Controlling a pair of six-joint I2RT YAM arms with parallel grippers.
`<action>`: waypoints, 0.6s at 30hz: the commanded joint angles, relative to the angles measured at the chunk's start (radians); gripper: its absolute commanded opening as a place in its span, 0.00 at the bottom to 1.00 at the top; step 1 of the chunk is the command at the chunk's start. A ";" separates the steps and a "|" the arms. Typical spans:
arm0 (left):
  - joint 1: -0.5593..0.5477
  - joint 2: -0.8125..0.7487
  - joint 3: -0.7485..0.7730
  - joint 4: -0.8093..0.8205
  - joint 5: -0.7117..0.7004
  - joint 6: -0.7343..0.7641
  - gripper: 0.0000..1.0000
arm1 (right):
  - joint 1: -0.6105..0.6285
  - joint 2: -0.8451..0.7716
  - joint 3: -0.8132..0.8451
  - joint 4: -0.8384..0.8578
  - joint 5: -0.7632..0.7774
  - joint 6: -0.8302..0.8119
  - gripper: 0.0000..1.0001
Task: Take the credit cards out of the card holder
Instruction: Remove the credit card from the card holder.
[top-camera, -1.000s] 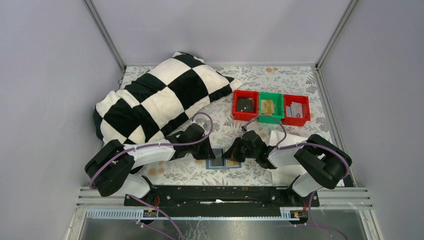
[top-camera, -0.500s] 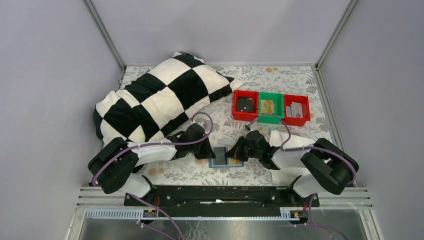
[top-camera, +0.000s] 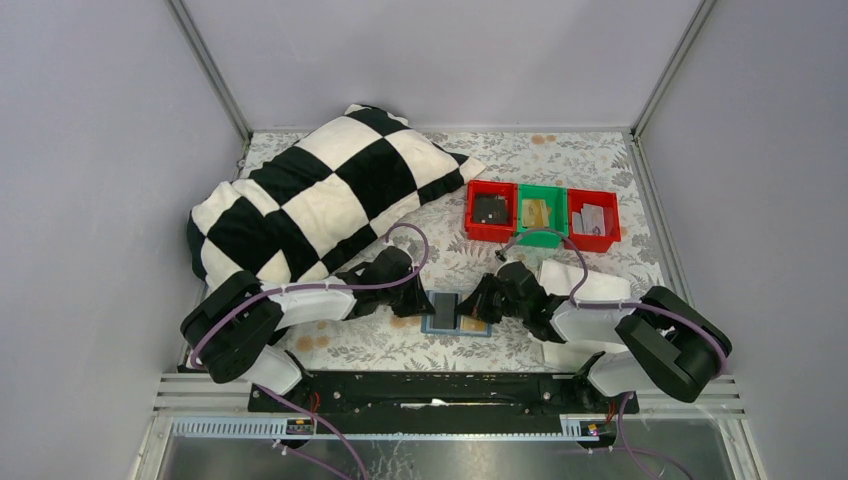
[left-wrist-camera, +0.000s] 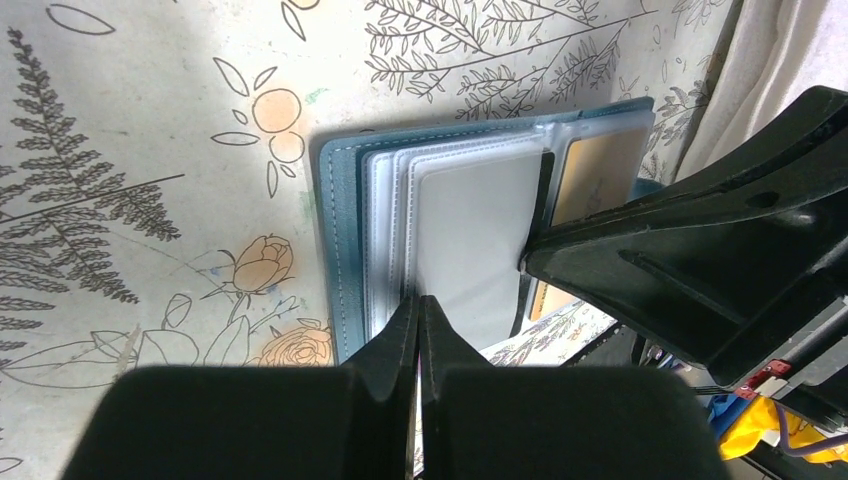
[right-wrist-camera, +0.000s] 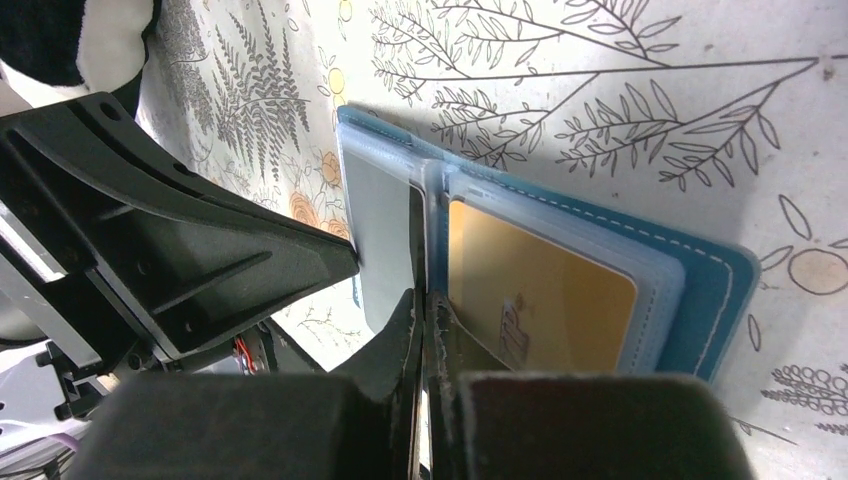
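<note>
The teal-blue card holder (top-camera: 456, 316) lies open on the floral cloth between my two grippers. In the left wrist view it (left-wrist-camera: 340, 250) shows a stack of clear sleeves and a grey leaf (left-wrist-camera: 470, 235) raised off them. My left gripper (left-wrist-camera: 418, 300) is shut, its tips against the near edge of the sleeves. A gold card (right-wrist-camera: 535, 290) sits in a sleeve on the right half. My right gripper (right-wrist-camera: 422, 297) is shut at the fold on the thin dark edge of the grey leaf (right-wrist-camera: 385, 230).
A black-and-white checked pillow (top-camera: 310, 195) fills the back left. Two red bins (top-camera: 490, 210) (top-camera: 592, 220) and a green bin (top-camera: 541, 214) stand in a row at the back right, each holding cards. A white cloth (top-camera: 590, 285) lies under the right arm.
My right gripper is still at the holder's fold. The grey leaf has lifted from flat and now stands tilted. My left gripper has barely moved.
</note>
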 joint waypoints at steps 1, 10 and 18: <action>-0.003 0.053 -0.033 -0.120 -0.090 0.037 0.00 | -0.015 -0.037 -0.025 0.003 -0.012 -0.020 0.00; -0.003 0.047 -0.041 -0.115 -0.093 0.030 0.00 | -0.022 -0.059 -0.022 -0.066 -0.027 -0.059 0.00; -0.001 0.040 -0.031 -0.117 -0.084 0.026 0.00 | -0.028 -0.077 -0.022 -0.083 -0.002 -0.046 0.00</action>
